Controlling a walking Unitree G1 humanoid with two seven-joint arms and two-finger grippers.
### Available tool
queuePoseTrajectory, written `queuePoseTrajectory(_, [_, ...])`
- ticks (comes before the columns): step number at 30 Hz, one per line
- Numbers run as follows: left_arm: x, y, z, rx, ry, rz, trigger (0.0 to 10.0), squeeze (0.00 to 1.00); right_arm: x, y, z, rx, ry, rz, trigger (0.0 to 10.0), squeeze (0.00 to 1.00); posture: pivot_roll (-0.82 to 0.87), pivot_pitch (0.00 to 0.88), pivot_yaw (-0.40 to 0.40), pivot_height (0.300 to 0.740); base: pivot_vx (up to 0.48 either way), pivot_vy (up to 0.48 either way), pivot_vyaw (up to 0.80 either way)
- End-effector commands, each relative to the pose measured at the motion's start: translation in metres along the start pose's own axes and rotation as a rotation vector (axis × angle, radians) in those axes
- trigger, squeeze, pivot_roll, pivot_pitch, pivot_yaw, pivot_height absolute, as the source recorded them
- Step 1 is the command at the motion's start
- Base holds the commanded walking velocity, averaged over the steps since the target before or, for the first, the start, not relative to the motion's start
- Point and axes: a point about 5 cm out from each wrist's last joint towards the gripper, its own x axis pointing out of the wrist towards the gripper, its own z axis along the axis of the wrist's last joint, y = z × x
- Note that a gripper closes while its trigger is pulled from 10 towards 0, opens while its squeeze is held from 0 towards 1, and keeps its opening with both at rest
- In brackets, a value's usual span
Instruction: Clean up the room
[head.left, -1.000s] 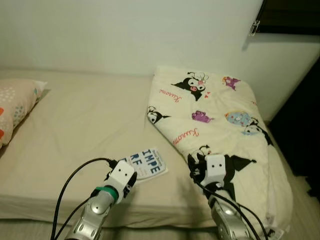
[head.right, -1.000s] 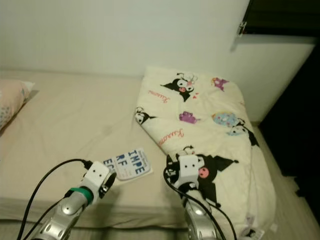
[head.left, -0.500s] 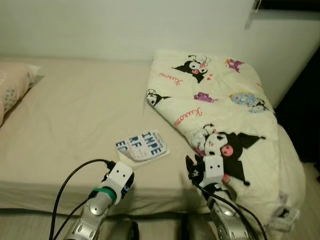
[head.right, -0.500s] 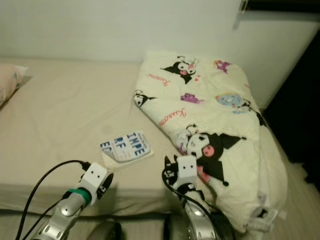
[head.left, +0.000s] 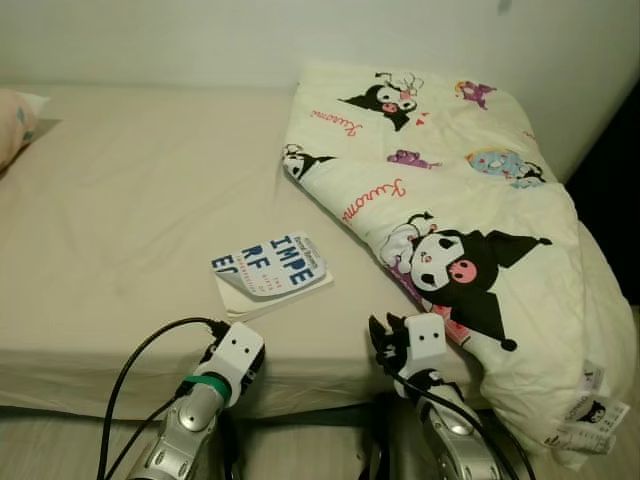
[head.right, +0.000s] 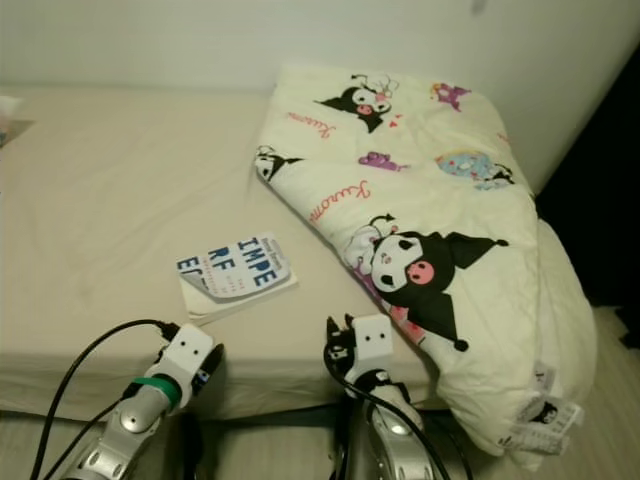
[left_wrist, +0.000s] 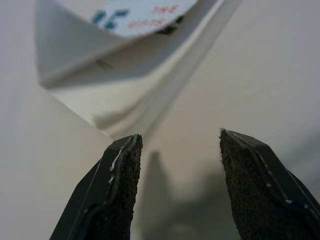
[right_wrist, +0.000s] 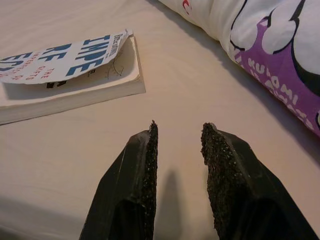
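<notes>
Since a second ago the head camera has tilted down and closer, so the bed edge sits farther from the bottom and the pillow (head.left: 14, 112) has nearly slid off the far left; nothing on the bed itself looks moved.

Left to right: the left gripper (left_wrist: 177, 187) hangs low at the near edge of the bed (head.left: 120, 220), fingers spread apart with nothing between them, aimed up at the book's near corner and close to it. The book (head.left: 270, 274) lies flat on the sheet near the front edge, cover curled up, just left of the folded cartoon-print blanket (head.left: 450, 220). The right gripper (right_wrist: 179, 165) sits a bit right of the book, over bare sheet between book and blanket, fingers only slightly parted and empty.

My guess is we're at the approach-the-book step. Next move probably needs the left arm to push forward and get one finger under that curled cover or spine, since it's lying flat. Both forearms reach forward from below, wrists roughly level with the mattress edge.
</notes>
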Motion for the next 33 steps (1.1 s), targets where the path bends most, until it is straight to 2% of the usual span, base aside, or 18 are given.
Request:
queuePoseTrajectory(1, [0.002, 0.012, 0.008, 0.175, -0.072, 0.013, 10.0, 0.0, -0.003, 0.001, -0.002, 0.014, 0.007, 0.006, 10.0, 0.0, -0.05, 0.086, 0.035, 0.556, 0.0, 0.0, 0.0])
queuePoseTrajectory(2, [0.004, 0.018, 0.015, 0.302, -0.131, -0.025, 10.0, 0.0, -0.003, 0.0, 0.0, 0.022, -0.003, -0.002, 10.0, 0.0, -0.05, 0.098, 0.036, 0.556, 0.0, 0.0, 0.0])
queuePoseTrajectory(3, [0.004, 0.018, 0.015, 0.302, -0.131, -0.025, 10.0, 0.0, -0.003, 0.0, 0.0, 0.022, -0.003, -0.002, 10.0, 0.0, -0.05, 0.098, 0.036, 0.556, 0.0, 0.0, 0.0])
queuePoseTrajectory(4, [0.005, 0.02, 0.018, 0.354, -0.151, -0.042, 10.0, 0.65, -0.003, 0.0, 0.001, 0.023, -0.007, -0.005, 10.0, 0.0, -0.05, 0.098, 0.036, 0.556, 0.0, 0.0, 0.0])
queuePoseTrajectory(5, [0.005, 0.022, 0.019, 0.381, -0.162, -0.05, 10.0, 0.65, -0.003, 0.0, 0.002, 0.022, -0.009, -0.006, 10.0, 0.0, -0.05, 0.098, 0.036, 0.556, 0.0, 0.0, 0.0])
queuePoseTrajectory(6, [0.007, 0.023, 0.021, 0.419, -0.182, -0.081, 10.0, 1.0, -0.003, -0.001, 0.003, 0.022, -0.013, -0.008, 10.0, 0.0, -0.06, 0.11, 0.042, 0.556, 0.0, 0.0, 0.0])
queuePoseTrajectory(8, [0.008, 0.024, 0.024, 0.456, -0.202, -0.114, 10.0, 1.0, -0.003, -0.001, 0.004, 0.024, -0.018, -0.01, 10.0, 0.0, -0.06, 0.11, 0.042, 0.556, 0.0, 0.0, 0.0])
queuePoseTrajectory(10, [0.011, 0.025, 0.026, 0.545, -0.223, -0.143, 10.0, 1.0, -0.004, -0.002, 0.005, 0.024, -0.023, -0.016, 10.0, 0.0, -0.07, 0.123, 0.047, 0.556, 0.0, 0.0, 0.0])
queuePoseTrajectory(15, [0.018, 0.025, 0.026, 0.541, -0.198, -0.159, 10.0, 1.0, -0.007, -0.001, 0.006, 0.023, -0.023, -0.02, 10.0, 0.0, -0.09, 0.149, 0.052, 0.556, 0.0, 0.0, 0.0])
queuePoseTrajectory(16, [0.021, 0.022, 0.026, 0.57, -0.195, -0.163, 10.0, 1.0, -0.008, -0.001, 0.006, 0.022, -0.023, -0.019, 10.0, 0.0, -0.09, 0.158, 0.051, 0.556, 0.0, 0.0, 0.0])
queuePoseTrajectory(18, [0.028, 0.023, 0.025, 0.729, -0.162, -0.097, 10.0, 1.0, -0.009, 0.001, 0.006, 0.021, -0.021, -0.015, 10.0, 0.0, -0.1, 0.171, 0.05, 0.556, 0.0, 0.0, 0.0])
queuePoseTrajectory(19, [0.03, 0.024, 0.024, 0.751, -0.145, -0.095, 10.0, 1.0, -0.01, 0.002, 0.006, 0.02, -0.02, -0.012, 10.0, 0.0, -0.11, 0.179, 0.047, 0.556, 0.0, 0.0, 0.0])
queuePoseTrajectory(24, [0.032, 0.023, 0.019, 0.754, -0.117, -0.147, 10.0, 1.0, -0.011, 0.005, 0.007, 0.019, -0.016, -0.001, 10.0, 0.0, -0.12, 0.201, 0.037, 0.556, 0.0, 0.0, 0.0])
queuePoseTrajectory(25, [0.034, 0.024, 0.018, 0.8, -0.116, -0.149, 10.0, 0.0, -0.01, 0.006, 0.008, 0.017, -0.015, 0.01, 10.0, 0.0, -0.12, 0.214, 0.033, 0.556, 0.0, 0.0, 0.0])
queuePoseTrajectory(26, [0.034, 0.024, 0.018, 0.8, -0.116, -0.149, 10.0, 0.0, -0.01, 0.006, 0.008, 0.017, -0.015, 0.01, 10.0, 0.0, -0.12, 0.214, 0.033, 0.556, 0.0, 0.0, 0.0])
queuePoseTrajectory(29, [0.038, 0.032, 0.018, 0.906, -0.101, -0.104, 10.0, 0.0, -0.01, 0.01, 0.011, 0.014, -0.014, 0.026, 10.0, 0.0, -0.13, 0.233, 0.027, 0.556, 0.0, 0.0, 0.0])
queuePoseTrajectory(32, [0.039, 0.036, 0.017, 0.945, -0.09, -0.08, 10.0, 0.0, -0.011, 0.01, 0.012, 0.014, -0.013, 0.027, 10.0, 0.0, -0.13, 0.233, 0.027, 0.556, 0.0, 0.0, 0.0])
queuePoseTrajectory(33, [0.04, 0.04, 0.017, 0.99, -0.091, -0.045, 9.5, 0.0, -0.011, 0.011, 0.012, 0.014, -0.012, 0.027, 10.0, 0.0, -0.14, 0.24, 0.025, 0.556, 0.0, 0.0, 0.0])
